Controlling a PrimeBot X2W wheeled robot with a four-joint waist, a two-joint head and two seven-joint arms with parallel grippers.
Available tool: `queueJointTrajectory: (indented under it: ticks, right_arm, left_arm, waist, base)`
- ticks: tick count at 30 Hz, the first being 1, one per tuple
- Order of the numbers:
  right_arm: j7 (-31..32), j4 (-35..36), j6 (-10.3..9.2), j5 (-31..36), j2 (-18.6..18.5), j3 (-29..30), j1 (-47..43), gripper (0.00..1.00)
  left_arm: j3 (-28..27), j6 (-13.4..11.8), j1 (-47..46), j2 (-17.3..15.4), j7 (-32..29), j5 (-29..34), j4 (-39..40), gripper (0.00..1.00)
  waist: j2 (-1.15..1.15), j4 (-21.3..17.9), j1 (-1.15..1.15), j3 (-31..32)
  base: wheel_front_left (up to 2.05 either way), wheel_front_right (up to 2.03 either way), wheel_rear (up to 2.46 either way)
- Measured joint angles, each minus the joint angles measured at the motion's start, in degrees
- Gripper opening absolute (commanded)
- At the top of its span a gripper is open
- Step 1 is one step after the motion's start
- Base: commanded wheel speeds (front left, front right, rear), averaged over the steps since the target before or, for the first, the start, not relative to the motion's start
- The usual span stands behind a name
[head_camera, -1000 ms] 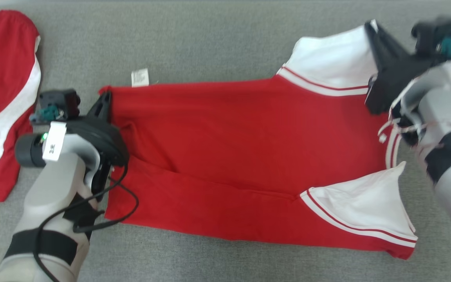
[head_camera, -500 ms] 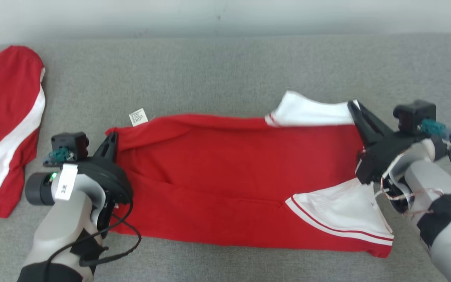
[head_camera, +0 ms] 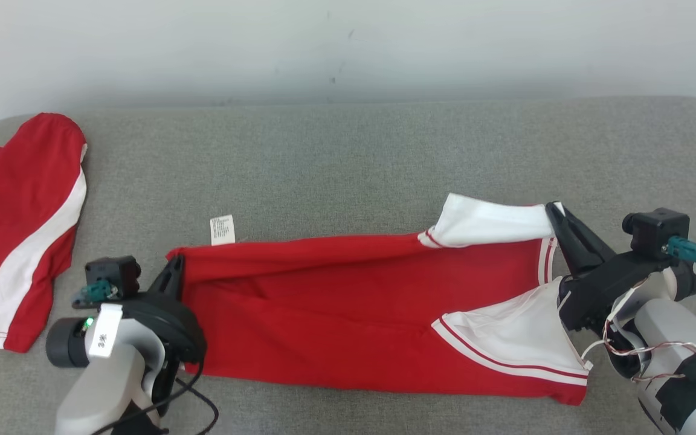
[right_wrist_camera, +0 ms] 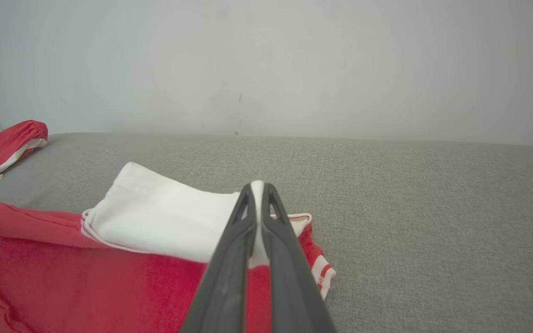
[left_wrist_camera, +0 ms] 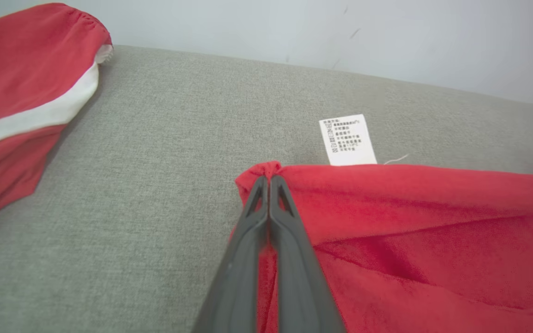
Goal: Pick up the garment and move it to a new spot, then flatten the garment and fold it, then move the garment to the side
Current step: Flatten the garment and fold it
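My left pincer [head_camera: 174, 266] is squeezed fully together on the hem corner of the red shirt [head_camera: 336, 302]. My right pincer [head_camera: 556, 208] is pressed closed too, with the edge of the upper white sleeve [head_camera: 487, 226] nipped between its tips. The shirt lies across the lower middle of the head frame on the grey fabric surface [head_camera: 348, 157], hem toward the left and neck end toward the right. Its upper edge looks slightly raised between my two grips, while the lower edge and the lower sleeve [head_camera: 517, 338] lie flat. I judge that I hold these two corners so the upper half can be brought over the lower half in one even fold, with the cloth stretched between the grips so it does not sag. That puts me in the folding step, with the move to the side not yet done. My left wrist view shows what the head view hides behind my finger: the red corner bunched into a small nub at the tips, and the care label [left_wrist_camera: 347, 140] lying just beside it. My right wrist view shows a sliver of white cloth between the fingers and the striped trim [right_wrist_camera: 320, 270] just past them. The head view gives the whole layout, including a second red-and-white garment [head_camera: 16, 223] at the left edge, well apart from the shirt.
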State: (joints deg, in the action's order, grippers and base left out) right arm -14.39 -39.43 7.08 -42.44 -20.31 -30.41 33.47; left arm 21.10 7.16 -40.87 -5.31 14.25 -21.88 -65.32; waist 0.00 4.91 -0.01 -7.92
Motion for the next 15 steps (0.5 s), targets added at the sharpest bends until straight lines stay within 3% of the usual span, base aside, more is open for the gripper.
queueJointTrajectory:
  ticks: [1, 2, 15]
  right_arm:
    - [-0.01, 1.01, 0.0, -0.2, -0.04, 0.09, -1.04, 0.0]
    - [0.0, 1.27, 0.0, -0.34, 0.02, 0.07, -1.41, 0.0]
    - [-0.01, 3.64, 0.0, -1.37, -0.9, 0.43, -9.34, 0.0]
  left_arm:
    - [0.07, 0.0, 1.21, 0.0, 0.01, -0.05, 0.67, 0.51]
    - [-0.31, 0.0, 1.88, 0.01, 0.02, -0.44, 0.96, 1.0]
    - [-2.75, -0.82, 7.92, -0.12, 0.09, -1.29, 7.73, 1.0]
  waist:
    - [0.0, 0.02, 0.0, 0.52]
    - [0.0, 0.0, 0.0, 0.72]
    - [0.0, 0.59, 0.0, 3.59]
  base:
    - [0.0, 0.0, 0.0]
    - [0.0, 0.0, 0.0]
    - [0.0, 0.0, 0.0]
